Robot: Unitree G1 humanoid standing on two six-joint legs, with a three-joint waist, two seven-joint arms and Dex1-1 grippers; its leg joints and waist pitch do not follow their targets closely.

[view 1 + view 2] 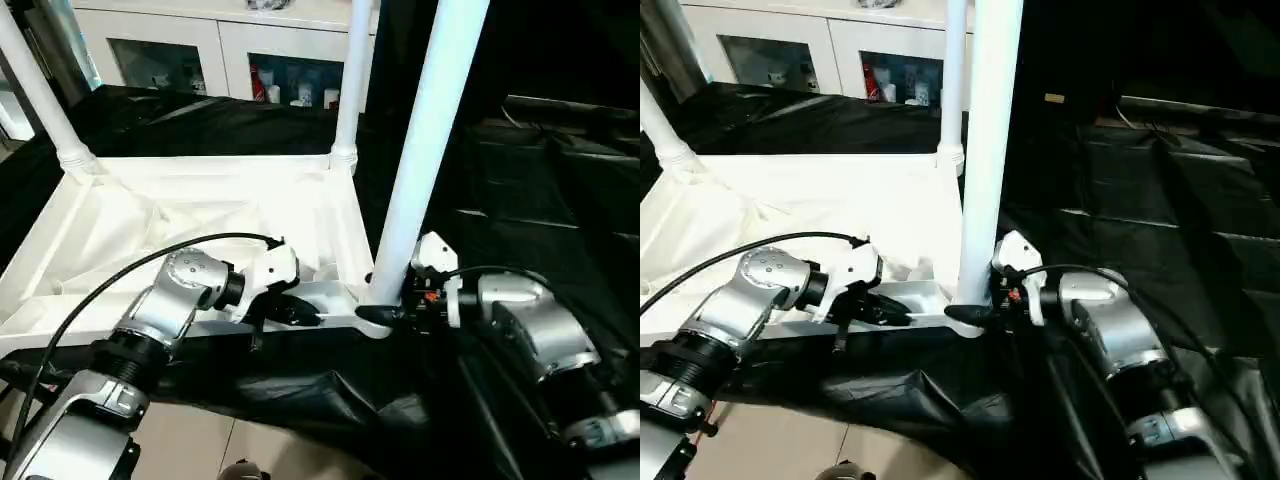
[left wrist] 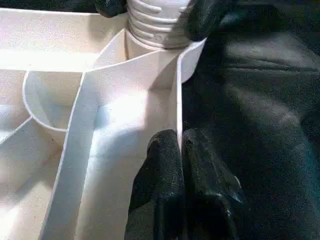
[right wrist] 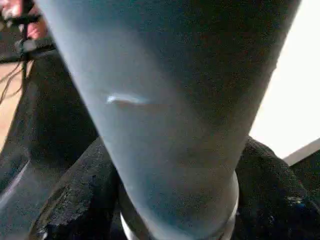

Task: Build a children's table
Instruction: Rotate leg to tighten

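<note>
Pinched shut on the upturned tabletop [image 1: 200, 215] rim beside the near leg [image 1: 425, 150], left gripper [image 1: 300, 312] steadying; right gripper [image 1: 392, 314] fingers straddling that leg's base for seating.

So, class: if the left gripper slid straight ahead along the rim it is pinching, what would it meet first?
Probably the corner socket holding the near leg, where the right gripper sits; depth is unclear.

No text, label, brand, number or sign can be read anywhere in these views.
</note>
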